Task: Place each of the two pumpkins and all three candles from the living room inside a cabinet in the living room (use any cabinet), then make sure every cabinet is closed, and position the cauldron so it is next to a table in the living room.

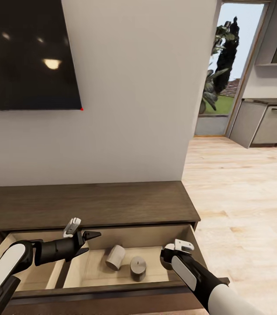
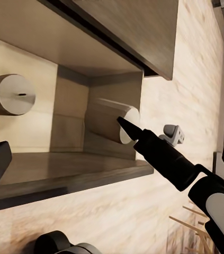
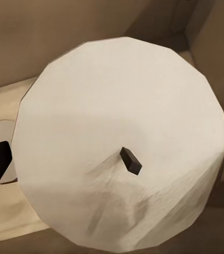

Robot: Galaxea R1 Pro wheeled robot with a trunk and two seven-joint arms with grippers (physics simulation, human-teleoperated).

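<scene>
The dark-brown cabinet (image 1: 90, 203) has its right drawer (image 1: 125, 238) pulled open, and in the pale inside one beige candle (image 1: 115, 257) lies tipped on its side, another (image 1: 138, 267) stands upright beside it, and a third candle (image 3: 119, 143) is between the right hand's open fingers.

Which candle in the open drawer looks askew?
The left candle lies tipped on its side in the drawer; the other candle beside it stands upright. The right end effector is open around a third candle.
</scene>
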